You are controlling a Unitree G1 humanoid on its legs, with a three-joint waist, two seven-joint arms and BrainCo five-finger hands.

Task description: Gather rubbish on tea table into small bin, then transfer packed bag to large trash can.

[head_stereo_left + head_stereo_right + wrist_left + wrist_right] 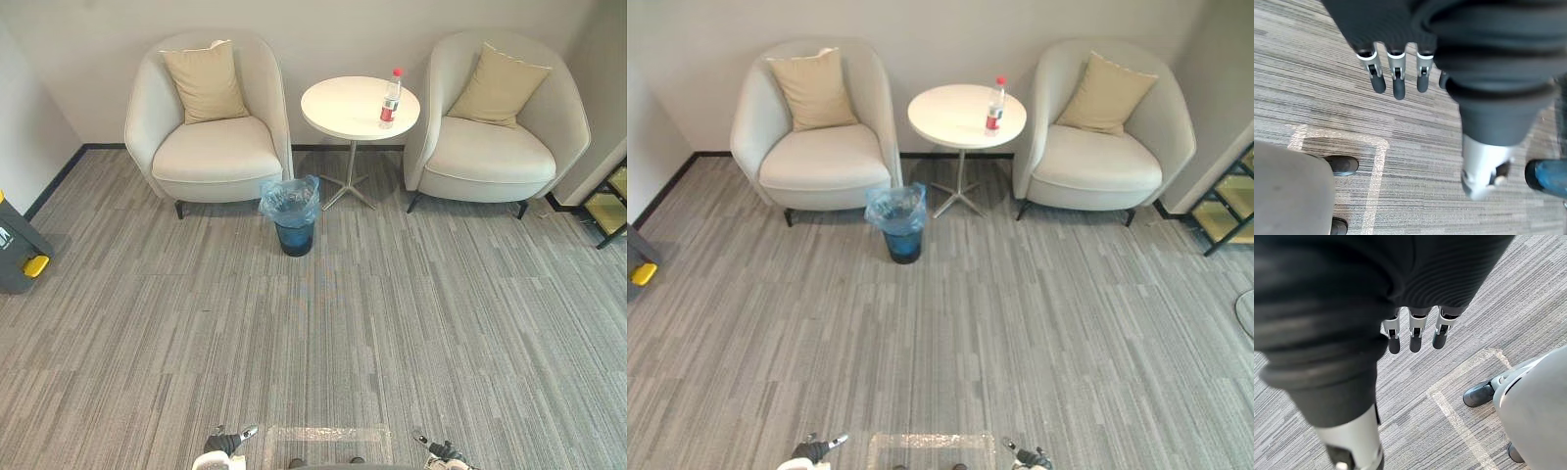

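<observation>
Bottle [391, 98] is standing on the far tea table [338, 116], with the bagged small bin [293, 217] floor-standing at its near left. Wrist views are showing left hand [1399, 81] and right hand [1415, 333] hanging released; left eye view is catching the large trash can [15, 250].

The left hand [1397, 68], with its dark ribbed cover and silver fingers [1399, 85] with dark tips, hangs above a grey striped carpet floor [1312, 88]; the fingers are straight, side by side in a row, and they hold nothing. The silver thumb [1481, 166] stands apart from them and also touches nothing. On the carpet past the fingers lies a pale tape outline [1376, 161] with a square corner, and near the thumb there is a dark blue rounded object [1547, 177], too blurred to tell what it is.
</observation>
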